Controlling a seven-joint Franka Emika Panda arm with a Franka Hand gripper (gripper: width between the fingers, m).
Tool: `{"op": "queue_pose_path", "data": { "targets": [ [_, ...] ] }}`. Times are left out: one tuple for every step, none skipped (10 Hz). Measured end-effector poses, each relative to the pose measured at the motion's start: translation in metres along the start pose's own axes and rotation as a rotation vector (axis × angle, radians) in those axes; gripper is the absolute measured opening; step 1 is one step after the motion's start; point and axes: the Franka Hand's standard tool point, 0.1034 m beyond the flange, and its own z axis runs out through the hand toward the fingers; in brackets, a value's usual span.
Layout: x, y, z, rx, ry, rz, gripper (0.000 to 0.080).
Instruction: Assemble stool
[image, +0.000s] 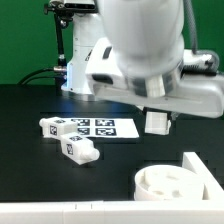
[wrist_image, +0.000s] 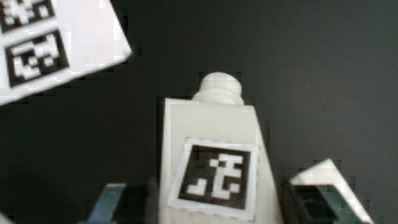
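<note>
My gripper (image: 157, 113) is shut on a short white stool leg (image: 157, 123), which hangs from it just to the exterior view's right of the marker board. In the wrist view the same leg (wrist_image: 217, 140) runs out from between the fingers (wrist_image: 331, 185), its square tag facing the camera and its round peg end pointing away. The round white seat (image: 170, 183) with its sockets lies flat at the front, below the held leg. A second loose leg (image: 55, 126) and a third leg (image: 80, 150) lie on the black table at the exterior view's left.
The marker board (image: 96, 127) lies flat behind the loose legs, and its corner (wrist_image: 54, 45) shows in the wrist view. A long white bar (image: 205, 168) edges the seat at the exterior view's right. The robot's base stands at the back.
</note>
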Motion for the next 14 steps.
{"op": "queue_pose_path", "data": {
  "targets": [
    [0.002, 0.002, -0.036, -0.025, 0.078, -0.075, 0.0322],
    [0.006, -0.007, -0.074, -0.023, 0.212, -0.135, 0.0322],
    [0.004, -0.013, -0.085, -0.008, 0.282, -0.136, 0.0322],
    [0.007, -0.014, -0.082, 0.004, 0.341, -0.138, 0.0322],
    [0.010, -0.017, -0.083, 0.020, 0.422, -0.143, 0.0322],
    [0.015, -0.019, -0.085, 0.019, 0.493, -0.161, 0.0322],
    [0.028, -0.021, -0.089, -0.011, 0.566, -0.192, 0.0322],
    [0.043, -0.026, -0.098, -0.070, 0.666, -0.254, 0.0322],
    [0.053, -0.030, -0.098, -0.097, 0.763, -0.307, 0.0322],
    [0.058, -0.033, -0.090, -0.117, 0.842, -0.356, 0.0322],
    [0.058, -0.036, -0.082, -0.122, 0.905, -0.395, 0.0323],
    [0.058, -0.038, -0.082, -0.091, 0.979, -0.409, 0.0323],
    [0.058, -0.041, -0.080, -0.070, 1.028, -0.422, 0.0323],
    [0.058, -0.040, -0.077, -0.070, 1.024, -0.423, 0.0323]
  ]
}}
